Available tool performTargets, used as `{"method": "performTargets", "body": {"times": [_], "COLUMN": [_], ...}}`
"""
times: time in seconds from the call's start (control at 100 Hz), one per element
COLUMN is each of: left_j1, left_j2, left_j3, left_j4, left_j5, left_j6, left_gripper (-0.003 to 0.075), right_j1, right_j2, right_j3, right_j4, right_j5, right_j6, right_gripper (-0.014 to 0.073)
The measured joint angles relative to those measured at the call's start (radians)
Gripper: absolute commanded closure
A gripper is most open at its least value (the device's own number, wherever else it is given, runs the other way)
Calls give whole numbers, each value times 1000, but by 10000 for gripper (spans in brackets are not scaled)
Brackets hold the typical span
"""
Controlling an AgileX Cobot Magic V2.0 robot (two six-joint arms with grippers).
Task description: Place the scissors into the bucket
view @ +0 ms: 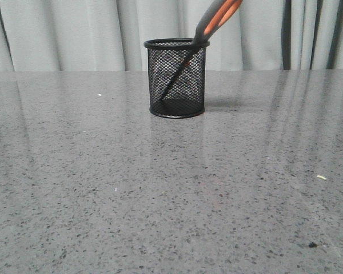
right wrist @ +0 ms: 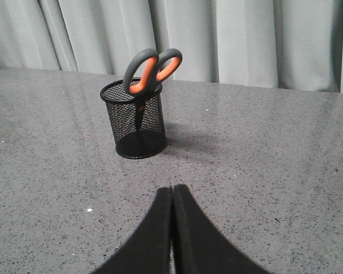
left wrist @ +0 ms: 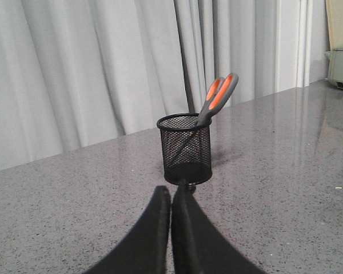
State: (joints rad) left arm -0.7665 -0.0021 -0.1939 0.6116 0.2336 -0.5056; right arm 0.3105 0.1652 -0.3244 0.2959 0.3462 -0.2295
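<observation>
The black wire-mesh bucket (view: 176, 80) stands upright on the grey table, past its middle. The scissors (view: 216, 18) stand inside it, blades down, leaning on the rim with the grey and orange handles sticking out above. Both show in the left wrist view as bucket (left wrist: 186, 149) and scissors (left wrist: 217, 97), and in the right wrist view as bucket (right wrist: 135, 120) and scissors (right wrist: 151, 68). My left gripper (left wrist: 171, 191) is shut and holds nothing, a short way in front of the bucket. My right gripper (right wrist: 172, 189) is shut and empty, apart from the bucket. Neither gripper appears in the front view.
The grey speckled table (view: 171, 188) stretches wide around the bucket. Pale curtains (view: 74, 34) hang behind its far edge. A pale green appliance (left wrist: 342, 67) stands at the table's far corner in the left wrist view. Small crumbs (view: 322, 177) lie on the right.
</observation>
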Motion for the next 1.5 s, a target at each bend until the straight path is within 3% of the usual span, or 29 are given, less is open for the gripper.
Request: {"method": "performTargets", "body": {"times": [0.76, 0.97, 1.11, 1.23, 1.37, 1.5], "left_j1": [0, 21, 146, 324, 516, 622], "left_j2": [0, 0, 0, 0, 0, 0], "left_j3": [0, 0, 10, 64, 161, 194], "left_j4": [14, -182, -357, -500, -627, -647], "left_j5": [0, 0, -7, -76, -190, -217], "left_j6": [0, 246, 412, 506, 521, 475], "left_gripper": [740, 740, 740, 740, 740, 740], "right_j1": [0, 0, 0, 0, 0, 0], "right_j2": [0, 0, 0, 0, 0, 0], "right_j3": [0, 0, 0, 0, 0, 0], "right_j4": [2, 2, 2, 2, 2, 2], "right_j5": [0, 0, 0, 0, 0, 0], "right_j6": [-2, -4, -4, -4, -4, -6], "right_gripper": [667, 667, 667, 667, 667, 667]}}
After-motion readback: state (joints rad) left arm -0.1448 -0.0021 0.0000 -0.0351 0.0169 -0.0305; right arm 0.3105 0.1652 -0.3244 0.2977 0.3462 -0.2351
